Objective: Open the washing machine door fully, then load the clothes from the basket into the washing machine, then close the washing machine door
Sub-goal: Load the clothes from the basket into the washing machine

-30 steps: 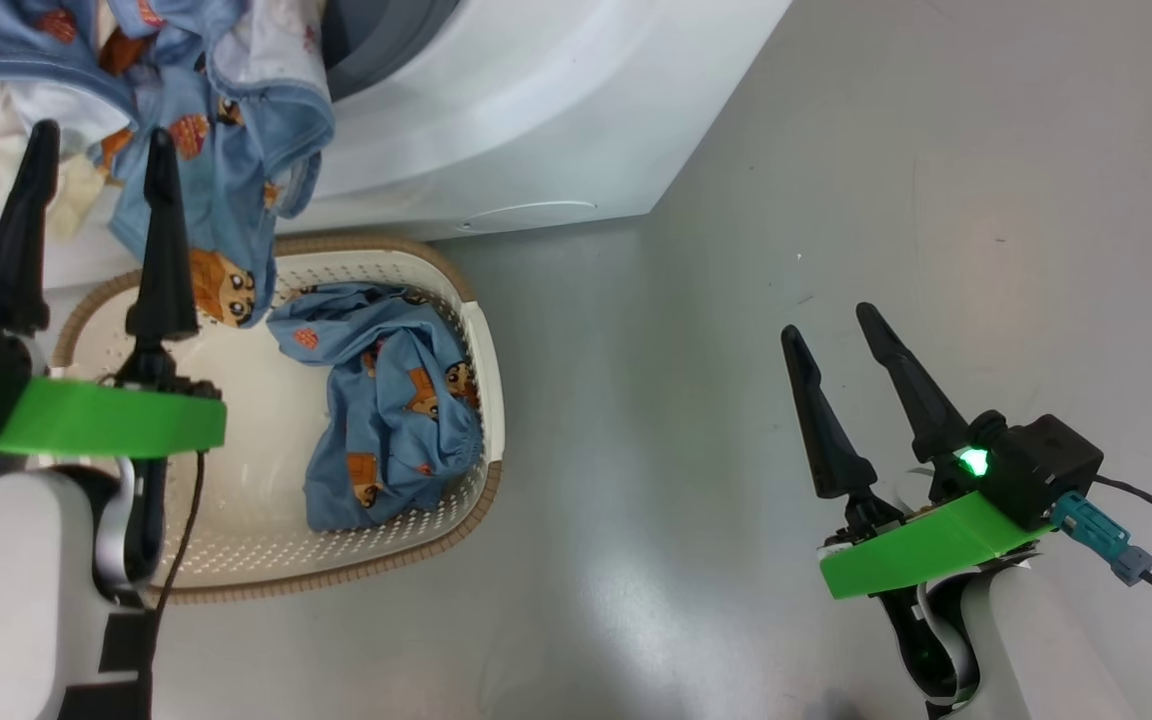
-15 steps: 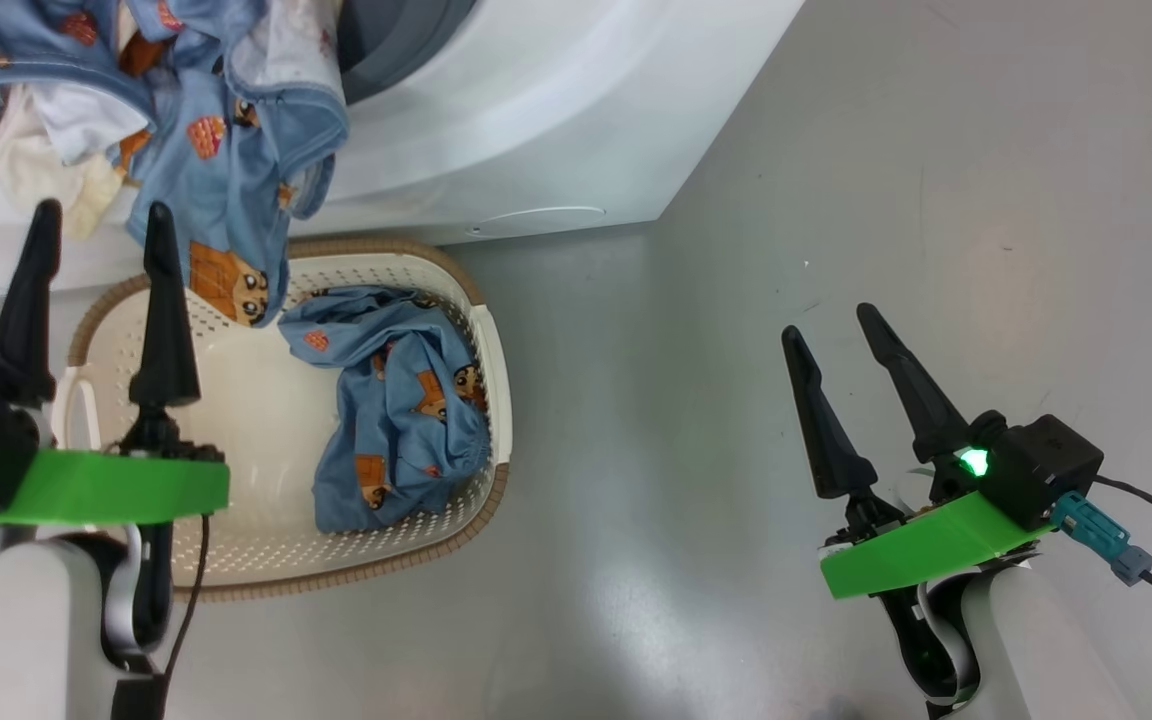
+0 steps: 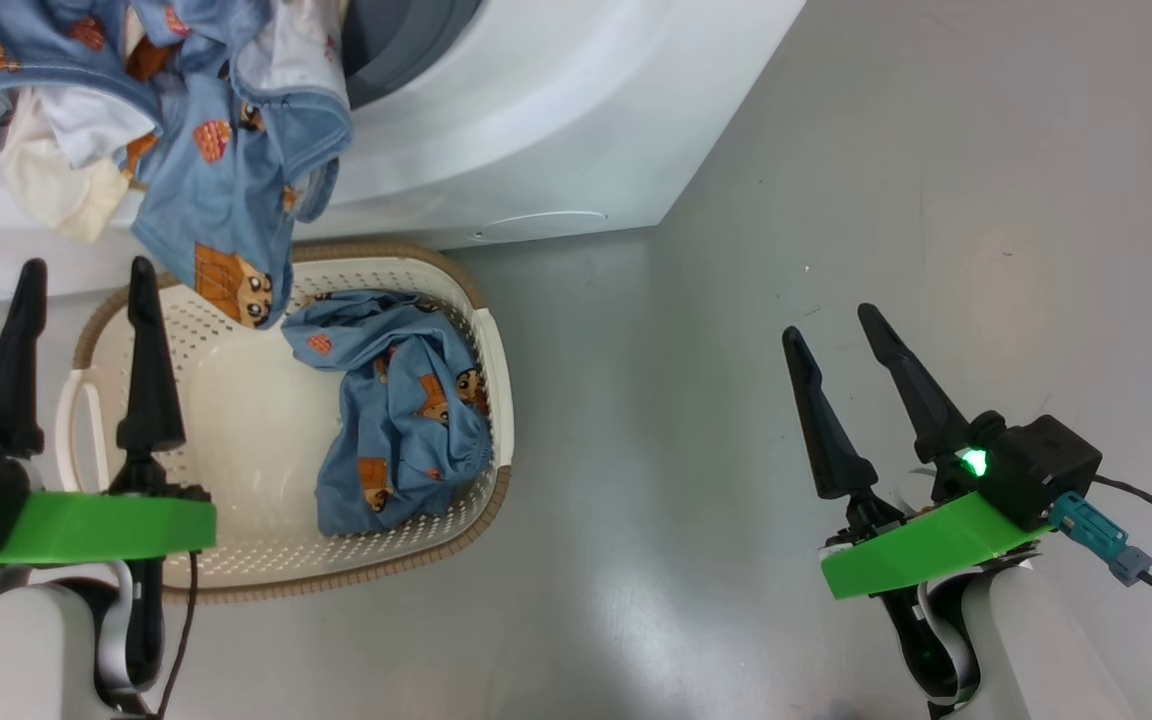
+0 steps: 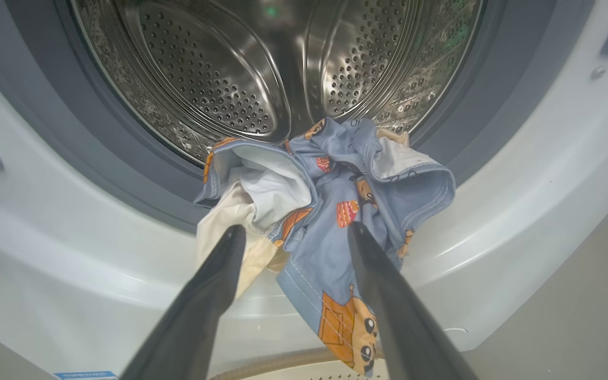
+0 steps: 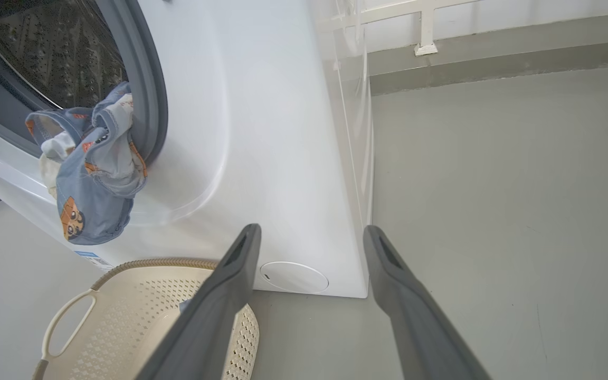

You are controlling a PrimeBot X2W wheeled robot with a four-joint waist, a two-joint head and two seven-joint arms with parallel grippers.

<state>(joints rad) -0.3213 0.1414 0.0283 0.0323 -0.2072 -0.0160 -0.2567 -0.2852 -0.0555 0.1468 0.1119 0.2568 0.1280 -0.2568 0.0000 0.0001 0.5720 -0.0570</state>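
Left gripper (image 3: pixel 86 268) is hovering, fingers spread and empty, over the left end of the basket (image 3: pixel 256 570), just below a bear-print bundle (image 3: pixel 206 180) that is hanging out of the washing machine (image 3: pixel 536 120) opening. One blue bear-print garment (image 3: pixel 396 410) is lying in the basket's right side. Right gripper (image 3: pixel 828 322) is hanging, fingers apart and empty, over the floor (image 3: pixel 686 400), well apart from the basket.

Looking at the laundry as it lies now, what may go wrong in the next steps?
1. The hanging clothes drape over the gasket, half outside the drum; they may slip down into the basket or be pinched at closing.
2. One blue garment lies in the basket and may be left behind.
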